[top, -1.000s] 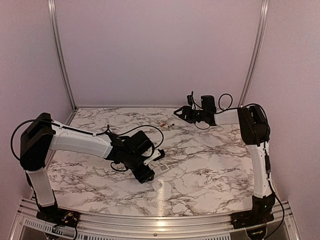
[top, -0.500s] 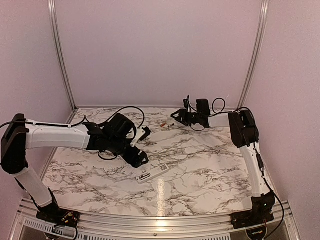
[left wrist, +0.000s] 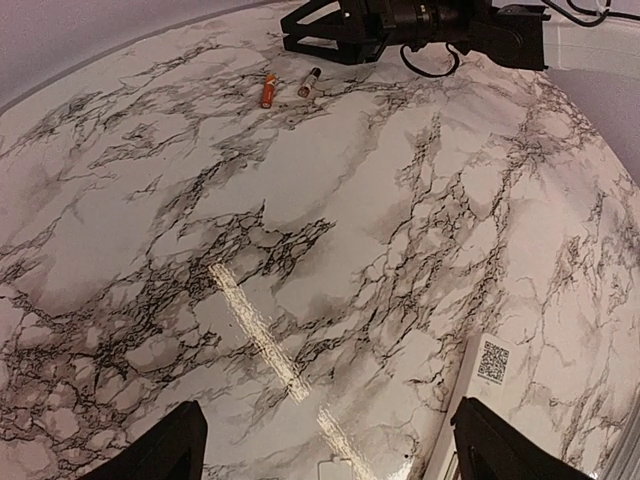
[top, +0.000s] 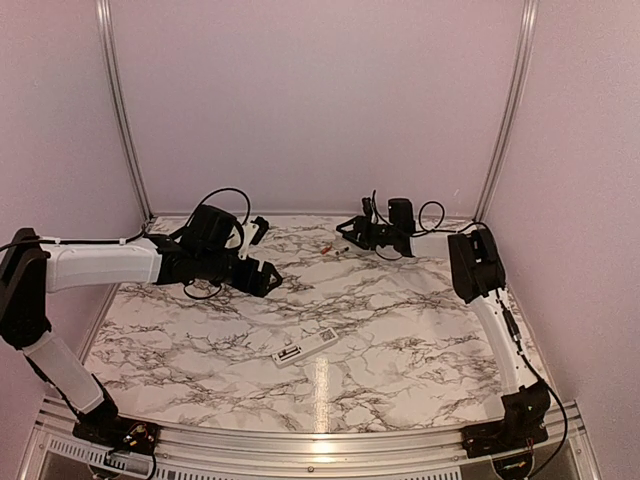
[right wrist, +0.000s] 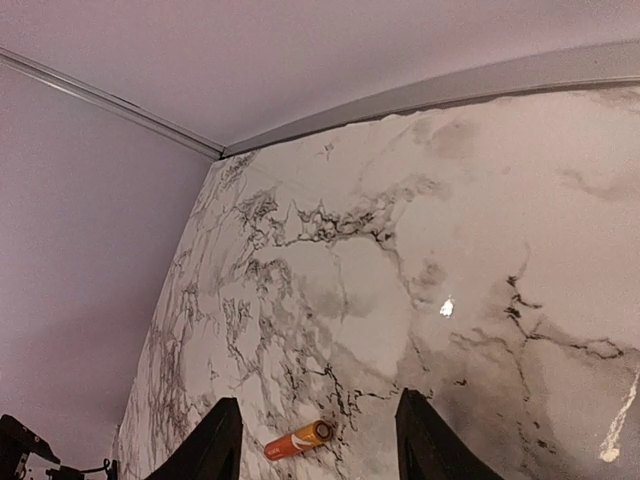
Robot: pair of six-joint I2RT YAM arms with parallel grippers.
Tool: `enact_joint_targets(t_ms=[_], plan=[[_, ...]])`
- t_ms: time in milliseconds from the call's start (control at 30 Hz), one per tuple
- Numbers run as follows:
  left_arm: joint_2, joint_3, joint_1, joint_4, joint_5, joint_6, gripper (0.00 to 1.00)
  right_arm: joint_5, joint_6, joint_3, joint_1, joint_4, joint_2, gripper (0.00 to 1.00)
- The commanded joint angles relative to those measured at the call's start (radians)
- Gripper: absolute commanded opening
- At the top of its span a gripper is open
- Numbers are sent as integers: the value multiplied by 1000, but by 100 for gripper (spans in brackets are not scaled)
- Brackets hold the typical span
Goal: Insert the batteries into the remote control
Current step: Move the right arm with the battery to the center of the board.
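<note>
The remote control (top: 305, 347) lies free on the marble table near the front centre, its back face up with a dark bay at its left end. Its white edge with a QR sticker (left wrist: 492, 360) shows beside my left gripper's right finger. My left gripper (top: 262, 255) (left wrist: 325, 445) hovers open and empty, well behind and left of the remote. Two batteries (top: 333, 249) lie at the back; in the left wrist view one is orange (left wrist: 268, 90) and one darker (left wrist: 309, 82). My right gripper (top: 345, 232) (right wrist: 318, 405) is open just right of them, with the orange battery (right wrist: 297, 440) on the table beyond its fingertips, untouched.
The back wall with its aluminium rail (top: 300, 213) runs right behind the batteries and the right gripper. Upright posts (top: 120, 110) stand at the back corners. A metal frame (top: 300, 445) borders the table's near edge.
My left gripper opened, left the remote on the table and swung back and to the left. My right gripper moved down and a little left towards the batteries and its jaws narrowed a little.
</note>
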Motion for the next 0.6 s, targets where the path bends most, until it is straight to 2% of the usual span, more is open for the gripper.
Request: enact_joint_targets(t_ms=[0,233,433,567], plan=[[1,-1,0,44,22,-17,89,-32,40,67,-7,-14,68,51],[7,-10,3,41,7,-23,89,-55,13,147,-6,-110,105,52],[5,-17,3,44,-13,-29,89,28,-108,181,2,-318,80,52],[-5,-31,3,51,-22,-31,89,51,-168,178,12,-392,56,52]])
